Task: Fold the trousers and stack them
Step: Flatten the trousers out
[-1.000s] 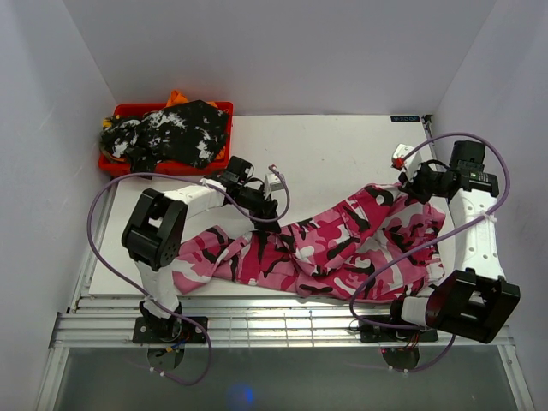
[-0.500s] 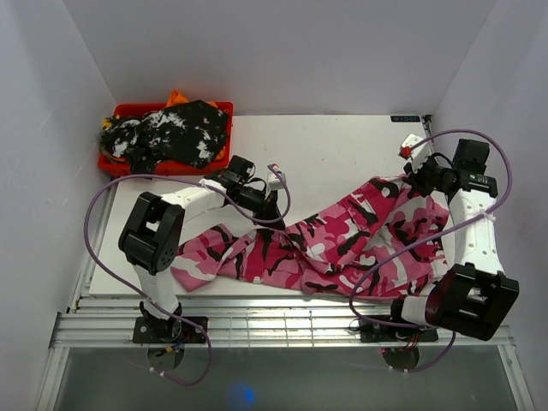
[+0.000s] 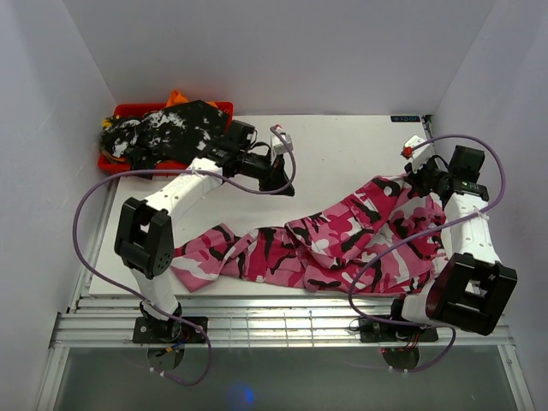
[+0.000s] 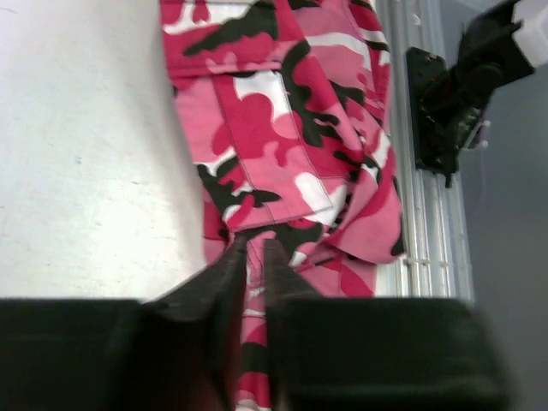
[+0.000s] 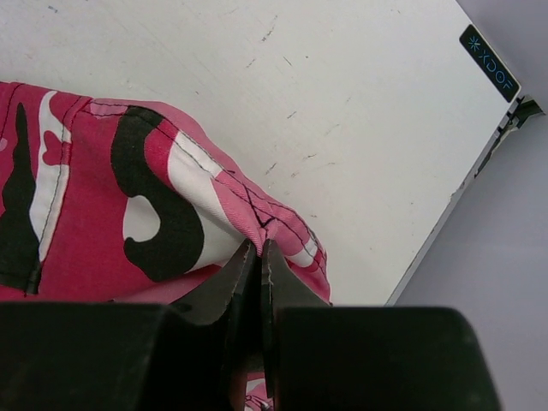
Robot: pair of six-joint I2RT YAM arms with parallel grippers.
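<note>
So, biggest change from a second back: the left gripper is off the pink camo trousers and now hangs just beside the right end of the red bin, over bare white table. In the older shot it's down on the left part of the trousers' far edge, just past the right end of the bin. Its fingers are drawn nearly together with only a thin slit between them, and from above it's apart from the cloth. The wrist view shows pink print through that slit, but I can't tell if that's anything more than the trousers lying beyond.

The right gripper is pretty much where it was, far across the table from the bin on the opposite side. It's pinching a stitched edge of the trousers, jaws pressed together with the fabric caught between. The left part of the cloth's far edge, where the left gripper was, now sits a touch further from the bin.

The trousers lie in one long rumpled strip. It starts nearer the arm bases than the bin and runs away from it to the right gripper.

Count:
- two arms
- two grippers
- one pink pair
- one black-and-white mottled garment heaped in the one bin
- one bit of orange poking up at the bin's back edge
</note>
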